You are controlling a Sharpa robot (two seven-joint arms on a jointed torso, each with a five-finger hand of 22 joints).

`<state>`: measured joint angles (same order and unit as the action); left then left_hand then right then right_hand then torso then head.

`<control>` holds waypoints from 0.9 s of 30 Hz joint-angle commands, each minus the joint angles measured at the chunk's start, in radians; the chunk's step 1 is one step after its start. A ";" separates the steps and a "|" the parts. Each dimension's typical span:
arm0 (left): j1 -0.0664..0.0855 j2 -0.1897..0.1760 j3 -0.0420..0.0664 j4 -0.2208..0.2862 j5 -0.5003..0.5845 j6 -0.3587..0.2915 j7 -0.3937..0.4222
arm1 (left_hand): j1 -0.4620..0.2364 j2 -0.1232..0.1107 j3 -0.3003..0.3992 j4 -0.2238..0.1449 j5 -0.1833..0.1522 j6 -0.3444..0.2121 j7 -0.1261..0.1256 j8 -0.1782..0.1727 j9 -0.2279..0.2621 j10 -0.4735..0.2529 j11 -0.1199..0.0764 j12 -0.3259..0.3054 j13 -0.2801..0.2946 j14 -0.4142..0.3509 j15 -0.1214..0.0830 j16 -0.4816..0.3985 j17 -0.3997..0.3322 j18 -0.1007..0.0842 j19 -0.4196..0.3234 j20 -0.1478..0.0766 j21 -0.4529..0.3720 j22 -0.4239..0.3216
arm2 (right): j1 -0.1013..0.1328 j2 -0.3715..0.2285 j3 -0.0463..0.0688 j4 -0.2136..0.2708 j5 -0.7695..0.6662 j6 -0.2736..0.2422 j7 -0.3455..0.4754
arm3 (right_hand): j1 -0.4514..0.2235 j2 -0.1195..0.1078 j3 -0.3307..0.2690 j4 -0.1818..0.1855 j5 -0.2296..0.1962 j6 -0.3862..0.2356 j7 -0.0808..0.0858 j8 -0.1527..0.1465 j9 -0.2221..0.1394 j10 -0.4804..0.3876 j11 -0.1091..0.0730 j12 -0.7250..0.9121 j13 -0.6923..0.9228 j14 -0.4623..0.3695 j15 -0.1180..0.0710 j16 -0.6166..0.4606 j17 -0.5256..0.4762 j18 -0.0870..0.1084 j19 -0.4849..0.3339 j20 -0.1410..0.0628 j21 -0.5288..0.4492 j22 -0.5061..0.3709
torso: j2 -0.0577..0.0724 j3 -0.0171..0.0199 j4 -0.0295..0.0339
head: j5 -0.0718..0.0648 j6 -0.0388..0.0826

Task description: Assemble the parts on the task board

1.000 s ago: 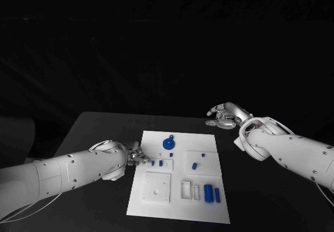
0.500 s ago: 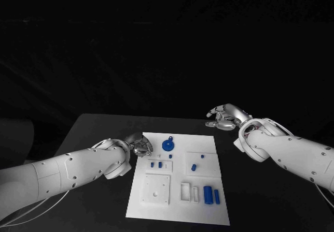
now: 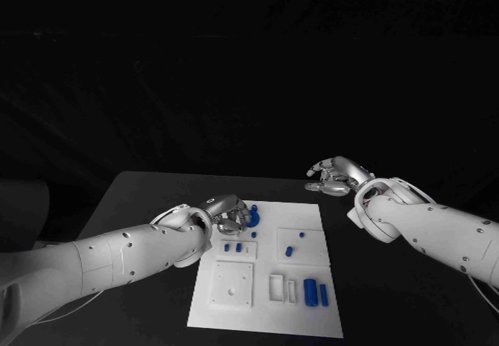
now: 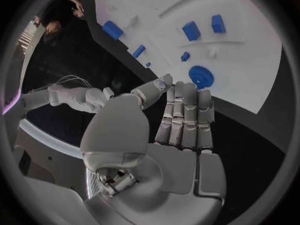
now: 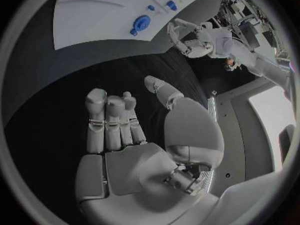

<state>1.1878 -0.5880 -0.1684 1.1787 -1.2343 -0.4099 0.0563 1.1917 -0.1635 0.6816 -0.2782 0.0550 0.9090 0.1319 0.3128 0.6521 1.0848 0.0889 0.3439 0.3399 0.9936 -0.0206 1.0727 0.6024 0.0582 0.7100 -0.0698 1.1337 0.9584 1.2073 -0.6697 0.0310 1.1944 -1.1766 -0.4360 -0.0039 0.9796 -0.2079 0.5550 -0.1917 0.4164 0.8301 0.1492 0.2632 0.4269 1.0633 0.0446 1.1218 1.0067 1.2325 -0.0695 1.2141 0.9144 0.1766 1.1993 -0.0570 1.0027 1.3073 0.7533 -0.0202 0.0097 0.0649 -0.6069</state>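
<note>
Hovering over the white task board (image 3: 312, 317) mid-desk (image 3: 146, 191), my left robot hand (image 3: 231, 216) grasps nothing, fingers partly curled by the round blue part (image 3: 252, 215). Other blue parts (image 3: 310, 290) dot the board. My right robot hand (image 3: 334, 175) hangs empty, fingers loosely curled, beyond the board's far corner.

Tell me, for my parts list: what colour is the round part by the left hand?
Blue round part, clearest in the left wrist view.

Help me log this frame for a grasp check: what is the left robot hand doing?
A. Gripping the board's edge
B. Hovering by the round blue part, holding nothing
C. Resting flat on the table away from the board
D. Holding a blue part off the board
B: the left robot hand is over the task board beside the round blue part, its fingers bent and side by side around nothing.
</note>
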 commanded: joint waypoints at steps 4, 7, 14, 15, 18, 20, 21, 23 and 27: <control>0.000 0.055 0.000 -0.051 -0.186 0.008 -0.018 | -0.008 -0.010 -0.012 0.007 -0.006 0.002 0.005 -0.015 -0.009 0.010 -0.001 -0.039 -0.020 0.025 0.000 0.017 0.008 0.026 0.028 -0.050 0.011 0.005 | 0.000 0.005 0.000 0.000 -0.004 0.011 0.008 | -0.002 0.001 0.000 0.006 0.007 0.001 0.007 0.002 -0.001 -0.002 -0.003 0.004 -0.002 0.008 0.001 0.004 -0.001 0.085 -0.001 -0.007 -0.006 0.008 | 0.001 -0.0008 -0.0018 | -0.001 0.000; 0.000 0.078 -0.003 -0.077 -0.197 0.002 -0.016 | -0.004 -0.008 -0.012 0.008 -0.006 0.004 0.005 -0.019 -0.012 0.014 0.000 -0.055 -0.027 0.041 -0.001 0.029 0.013 0.033 0.043 -0.051 0.019 0.009 | 0.000 0.007 0.000 -0.001 -0.004 0.012 0.008 | -0.002 0.002 0.000 0.006 0.008 0.001 0.007 0.002 -0.001 -0.002 -0.003 0.005 -0.002 0.008 0.001 0.004 -0.001 0.085 -0.001 -0.007 -0.006 0.008 | 0.001 -0.0013 -0.0020 | -0.002 0.000; -0.001 0.123 -0.021 -0.131 -0.228 0.047 -0.027 | -0.003 -0.016 -0.012 0.007 -0.006 -0.011 0.007 -0.037 -0.026 -0.007 0.011 -0.108 -0.051 0.039 0.010 0.025 0.012 0.040 0.045 -0.041 0.017 0.011 | 0.000 0.010 0.000 0.000 -0.004 0.010 0.008 | -0.002 0.002 0.000 0.006 0.010 0.001 0.007 0.002 -0.002 -0.002 -0.003 0.005 -0.002 0.008 0.001 0.004 -0.001 0.085 0.000 -0.007 -0.006 0.008 | 0.000 -0.0018 0.0005 | -0.004 -0.003; -0.001 0.131 -0.023 -0.142 -0.232 0.056 -0.031 | -0.005 -0.018 -0.013 0.008 -0.006 -0.020 0.004 -0.044 -0.030 -0.018 0.014 -0.124 -0.058 0.038 0.013 0.025 0.012 0.041 0.045 -0.038 0.016 0.011 | 0.000 0.011 0.000 0.001 -0.004 0.010 0.009 | -0.002 0.002 0.000 0.006 0.010 0.001 0.007 0.002 -0.002 -0.002 -0.003 0.005 -0.002 0.009 0.001 0.004 -0.001 0.085 0.000 -0.007 -0.006 0.008 | 0.000 -0.0016 0.0006 | -0.005 -0.003; -0.001 0.140 -0.030 -0.158 -0.235 0.055 -0.030 | -0.005 -0.019 -0.014 0.008 -0.005 -0.020 0.005 -0.047 -0.035 -0.022 0.017 -0.140 -0.067 0.037 0.016 0.025 0.012 0.043 0.044 -0.035 0.015 0.012 | 0.000 0.011 0.000 0.002 -0.004 0.010 0.009 | -0.002 0.002 0.000 0.006 0.011 0.001 0.007 0.002 -0.002 -0.002 -0.003 0.005 -0.002 0.009 0.001 0.004 -0.001 0.085 0.000 -0.007 -0.006 0.008 | 0.000 -0.0018 0.0003 | -0.005 -0.004; -0.001 0.145 -0.035 -0.166 -0.235 0.056 -0.029 | -0.005 -0.018 -0.014 0.008 -0.005 -0.020 0.006 -0.048 -0.036 -0.021 0.018 -0.145 -0.070 0.038 0.016 0.025 0.012 0.044 0.044 -0.034 0.015 0.013 | 0.000 0.011 0.000 0.002 -0.004 0.010 0.009 | -0.002 0.002 0.000 0.006 0.011 0.001 0.007 0.002 -0.002 -0.002 -0.003 0.005 -0.003 0.009 0.001 0.004 -0.001 0.085 0.000 -0.007 -0.006 0.008 | 0.001 -0.0019 0.0000 | -0.006 -0.005; -0.001 0.147 -0.036 -0.170 -0.235 0.057 -0.029 | -0.005 -0.018 -0.015 0.008 -0.005 -0.020 0.007 -0.049 -0.037 -0.020 0.018 -0.146 -0.071 0.038 0.016 0.025 0.012 0.044 0.045 -0.034 0.015 0.013 | 0.000 0.011 0.000 0.002 -0.004 0.009 0.009 | -0.002 0.002 0.000 0.006 0.012 0.001 0.007 0.002 -0.002 -0.002 -0.003 0.005 -0.003 0.008 0.001 0.004 -0.001 0.085 0.000 -0.007 -0.006 0.008 | 0.000 -0.0017 0.0006 | -0.006 -0.006; -0.001 0.153 -0.040 -0.178 -0.235 0.056 -0.029 | -0.006 -0.019 -0.015 0.008 -0.005 -0.020 0.007 -0.049 -0.037 -0.020 0.018 -0.148 -0.072 0.038 0.016 0.025 0.012 0.045 0.045 -0.034 0.015 0.014 | 0.000 0.010 0.000 0.002 -0.004 0.008 0.009 | -0.002 0.001 0.000 0.006 0.012 0.001 0.007 0.002 -0.002 -0.002 -0.003 0.005 -0.003 0.008 0.001 0.004 -0.001 0.085 0.000 -0.007 -0.006 0.008 | 0.000 -0.0017 0.0006 | -0.006 -0.006; -0.003 0.163 -0.048 -0.195 -0.231 0.041 -0.023 | -0.018 -0.029 -0.023 0.013 -0.006 -0.023 0.008 -0.053 -0.041 -0.021 0.018 -0.159 -0.078 0.039 0.017 0.026 0.013 0.045 0.046 -0.032 0.016 0.015 | 0.000 0.010 0.000 0.004 -0.004 0.008 0.009 | -0.002 0.001 0.000 0.006 0.014 0.000 0.007 0.002 -0.002 -0.003 -0.003 0.005 -0.003 0.008 0.001 0.003 -0.002 0.085 -0.001 -0.007 -0.007 0.008 | 0.000 -0.0020 0.0015 | -0.009 -0.006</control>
<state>1.1856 -0.4292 -0.2167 0.9876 -1.4527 -0.3719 0.0303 1.1707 -0.1845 0.6618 -0.2640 0.0550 0.8920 0.1379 0.2650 0.6117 1.0680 0.1051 0.1884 0.2628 1.0307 -0.0086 1.0997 0.6147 0.0793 0.7493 -0.0799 1.1499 0.9721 1.2073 -0.6598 0.0310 1.1954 -1.1766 -0.4360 -0.0032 0.9796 -0.2079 0.5550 -0.1917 0.4262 0.8318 0.1514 0.2632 0.4268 1.0633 0.0446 1.1218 1.0048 1.2325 -0.0695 1.2141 0.9145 0.1767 1.1983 -0.0605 1.0027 1.3080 0.7535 -0.0221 0.0103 0.0579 -0.6125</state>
